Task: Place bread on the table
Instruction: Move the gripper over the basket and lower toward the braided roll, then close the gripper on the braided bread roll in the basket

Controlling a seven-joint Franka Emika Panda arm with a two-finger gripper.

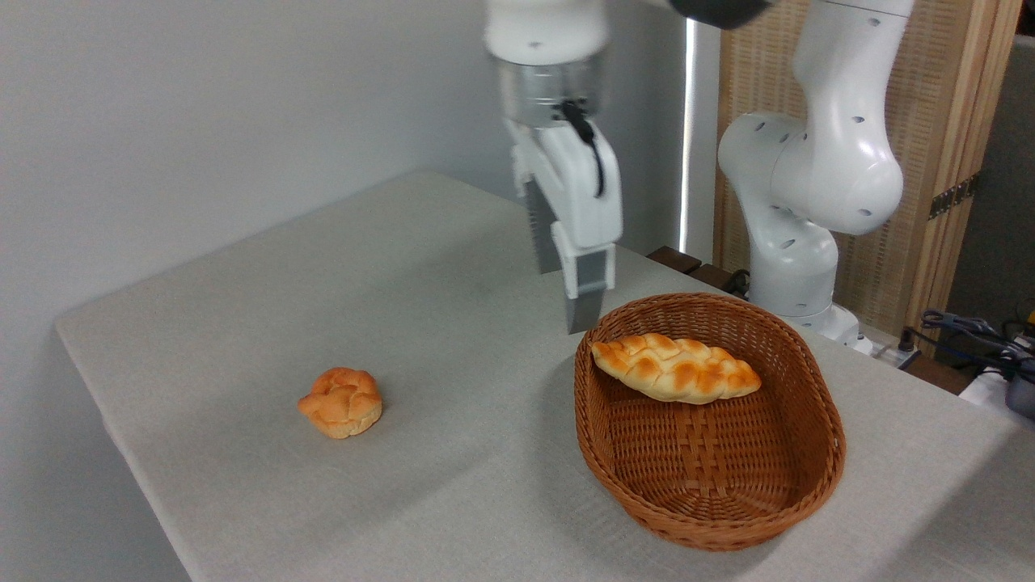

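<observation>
**Q:** Grey cloth covers the whole tabletop (453, 307), yes? What sits on it?

**A:** Yes, plain light grey cloth. An oval brown wicker basket (808, 380) stands near the tabletop's right edge. Inside it lies the bread (675, 369), a long braided loaf with pointed ends, pale cream with golden-brown toasted patches. It lies in the basket's far half, its left tip against the wicker wall, so it is not on the cloth.

**Q:** Anything else on the cloth?

**A:** A small round orange-brown knotted bun (341, 402) sits directly on the cloth, well apart from the basket, toward the tabletop's left front edge.

**Q:** Where is the robot's pincer?

**A:** The pincer (566, 299) hangs from the white arm (817, 162), pointing down, above the cloth just beside the basket's far-left rim. It touches neither basket nor bread, and nothing is between its fingers.

**Q:** Is the pincer spread or pressed together?

**A:** Spread: the two grey fingers (585, 301) stand apart, with a wide gap between them.

**Q:** And behind?

**A:** The arm's base stands past the tabletop's far right corner, in front of a wooden slatted panel (930, 121).
</observation>
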